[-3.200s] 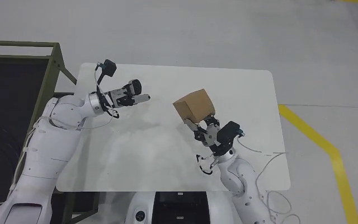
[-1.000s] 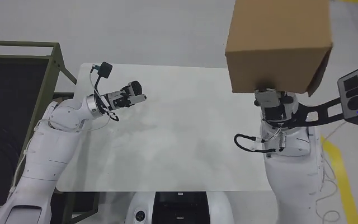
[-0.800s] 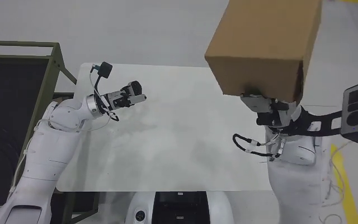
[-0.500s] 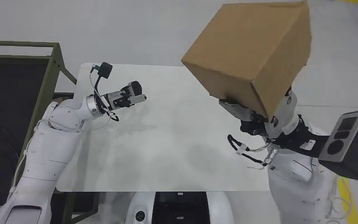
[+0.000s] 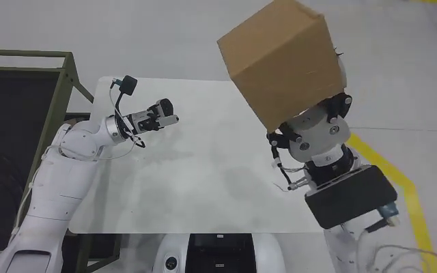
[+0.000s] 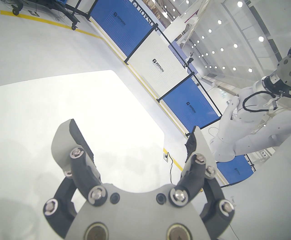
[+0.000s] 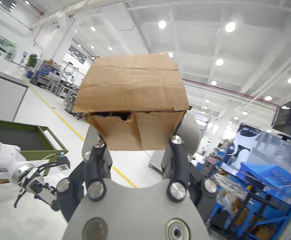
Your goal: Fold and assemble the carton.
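Carton (image 7: 131,91) looks light and stiff, flaps ragged | right claw (image 7: 138,138) clamped on its flap end, aloft | left claw (image 6: 134,129) spread, holding nothing | I'd grip side walls

1. A white worktop with rounded corners (image 5: 205,184) stands on a pale grey, glossy floor (image 5: 205,41).
2. A yellow floor line (image 5: 375,158) bends along the floor just off the worktop's right end.
3. An olive-green metal-framed cart with a dark inside (image 5: 65,82) sits by the worktop's left end.
4. Blue perforated partition panels (image 6: 120,20) and a white one (image 6: 159,66), all in black frames, stand in a row along another yellow line.
5. The high white ceiling carries beams and round lamps (image 7: 162,24), all lit.
6. Grey workbenches and shelving (image 7: 56,88) line the far wall, near a potted green plant (image 7: 31,59).
7. Blue plastic bins (image 7: 261,170) sit on dark racks.
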{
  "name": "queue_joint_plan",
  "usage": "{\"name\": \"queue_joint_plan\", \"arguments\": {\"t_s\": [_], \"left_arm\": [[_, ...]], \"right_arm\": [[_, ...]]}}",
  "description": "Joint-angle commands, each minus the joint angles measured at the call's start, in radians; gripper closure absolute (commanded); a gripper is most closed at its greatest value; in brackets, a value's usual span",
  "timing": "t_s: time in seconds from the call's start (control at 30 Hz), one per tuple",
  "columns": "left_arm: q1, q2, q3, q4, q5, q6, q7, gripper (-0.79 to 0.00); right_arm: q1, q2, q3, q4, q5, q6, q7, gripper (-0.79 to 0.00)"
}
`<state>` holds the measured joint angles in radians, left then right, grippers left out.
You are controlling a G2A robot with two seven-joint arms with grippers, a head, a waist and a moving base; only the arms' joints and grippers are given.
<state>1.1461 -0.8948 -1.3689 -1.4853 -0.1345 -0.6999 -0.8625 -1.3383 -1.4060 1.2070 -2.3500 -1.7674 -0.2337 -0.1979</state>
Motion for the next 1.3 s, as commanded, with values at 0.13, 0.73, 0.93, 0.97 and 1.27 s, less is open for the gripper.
{"name": "queue_joint_plan", "arguments": {"t_s": [0.13, 0.73, 0.93, 0.97, 1.27], "left_arm": [[0.000, 0.000, 0.000, 0.000, 0.000, 0.000, 0.000, -0.785], [0.000, 0.000, 0.000, 0.000, 0.000, 0.000, 0.000, -0.785], [0.000, 0.000, 0.000, 0.000, 0.000, 0.000, 0.000, -0.785], [0.000, 0.000, 0.000, 0.000, 0.000, 0.000, 0.000, -0.785], [0.000, 0.000, 0.000, 0.000, 0.000, 0.000, 0.000, -0.785]], "right_arm": [[-0.016, 0.002, -0.036, 0.000, -0.207, 0.127, -0.023, 0.000], [-0.091, 0.000, -0.178, 0.000, -0.526, 0.388, -0.055, 0.000], [-0.096, 0.001, -0.161, 0.000, -0.313, 0.337, -0.135, 0.000], [-0.098, 0.001, -0.156, 0.000, -0.274, 0.321, -0.143, 0.000], [-0.099, 0.006, -0.084, 0.000, 0.154, 0.118, -0.175, 0.000]]}}
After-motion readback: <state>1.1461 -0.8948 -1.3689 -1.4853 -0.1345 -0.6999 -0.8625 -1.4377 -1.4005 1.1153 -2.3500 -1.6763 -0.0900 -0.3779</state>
